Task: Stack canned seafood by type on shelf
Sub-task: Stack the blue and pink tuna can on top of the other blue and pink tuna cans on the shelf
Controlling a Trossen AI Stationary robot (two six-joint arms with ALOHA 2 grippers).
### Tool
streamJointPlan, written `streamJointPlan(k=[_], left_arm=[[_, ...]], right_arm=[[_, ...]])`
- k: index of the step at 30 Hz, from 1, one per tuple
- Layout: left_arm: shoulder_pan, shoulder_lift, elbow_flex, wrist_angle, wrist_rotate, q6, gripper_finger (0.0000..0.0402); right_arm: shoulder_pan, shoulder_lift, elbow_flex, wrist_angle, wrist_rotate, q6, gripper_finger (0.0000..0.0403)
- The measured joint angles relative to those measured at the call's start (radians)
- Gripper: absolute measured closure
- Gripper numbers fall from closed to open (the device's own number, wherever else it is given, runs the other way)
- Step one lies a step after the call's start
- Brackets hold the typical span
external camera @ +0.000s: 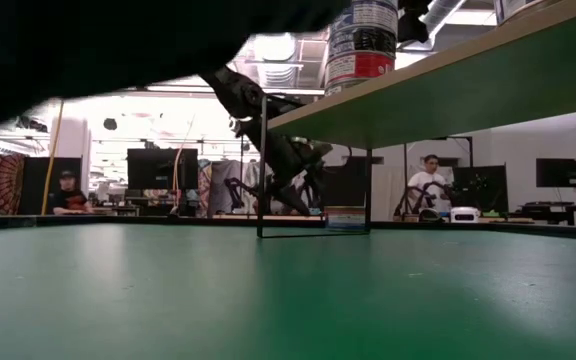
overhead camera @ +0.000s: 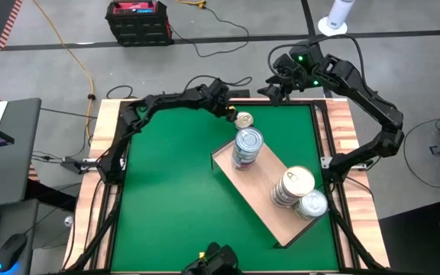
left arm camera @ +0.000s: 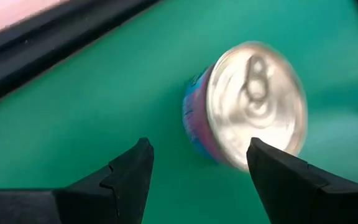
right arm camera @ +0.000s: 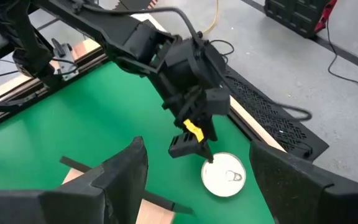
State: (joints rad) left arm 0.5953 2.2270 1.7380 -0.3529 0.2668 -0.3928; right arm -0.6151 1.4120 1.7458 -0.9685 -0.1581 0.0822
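A single can of seafood with a silver pull-tab lid (overhead camera: 243, 120) stands on the green mat near the far edge. In the left wrist view this can (left arm camera: 253, 106) shows a bluish label. My left gripper (overhead camera: 231, 113) hovers open just on the can's left side, fingers slanting down; in the right wrist view it (right arm camera: 191, 146) ends close beside the can (right arm camera: 224, 177). The light-wood shelf (overhead camera: 262, 195) lies diagonally on the mat. It bears a stack of bluish cans (overhead camera: 247, 147) and two pale stacks (overhead camera: 292, 186), (overhead camera: 312, 205). My right gripper (overhead camera: 275, 85) waits open, high over the far edge.
Black frame rails (overhead camera: 323, 137) and the wood-slat rim (overhead camera: 101, 153) border the mat. Bare green mat (overhead camera: 166, 191) lies left of the shelf. The low view shows people at desks beyond the table (external camera: 428, 185).
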Motion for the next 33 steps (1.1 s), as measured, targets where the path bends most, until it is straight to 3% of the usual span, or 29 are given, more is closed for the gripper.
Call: streamJointPlan(k=[7, 13, 19, 23, 26, 29, 33], left_arm=[[0.007, -0.01, 0.003, -0.147, -0.093, 0.159, 0.0157], [0.042, -0.009, 0.001, -0.361, -0.125, 0.294, 0.0191], [0.12, -0.081, -0.004, -0.567, -0.07, 0.41, 0.023], [0.15, -0.153, -0.002, -0.599, 0.01, 0.428, 0.0241], [0.112, -0.21, -0.003, -0.588, 0.032, 0.437, 0.0242], [0.029, -0.252, -0.002, -0.504, -0.035, 0.391, 0.0233], [-0.075, -0.266, -0.002, -0.379, -0.247, 0.271, 0.0205]], right_arm=[[-0.004, 0.0, 0.0, 0.008, 0.0, -0.007, 0.01], [-0.024, -0.001, 0.0, 0.023, 0.001, -0.027, 0.01], [-0.036, -0.001, 0.0, 0.013, 0.001, -0.028, 0.01], [-0.035, -0.001, 0.0, 0.013, 0.001, -0.03, 0.01], [-0.035, -0.001, 0.0, 0.013, 0.001, -0.03, 0.01], [-0.035, -0.001, 0.0, 0.017, 0.001, -0.032, 0.01], [-0.035, -0.001, 0.0, 0.032, 0.001, -0.031, 0.01]])
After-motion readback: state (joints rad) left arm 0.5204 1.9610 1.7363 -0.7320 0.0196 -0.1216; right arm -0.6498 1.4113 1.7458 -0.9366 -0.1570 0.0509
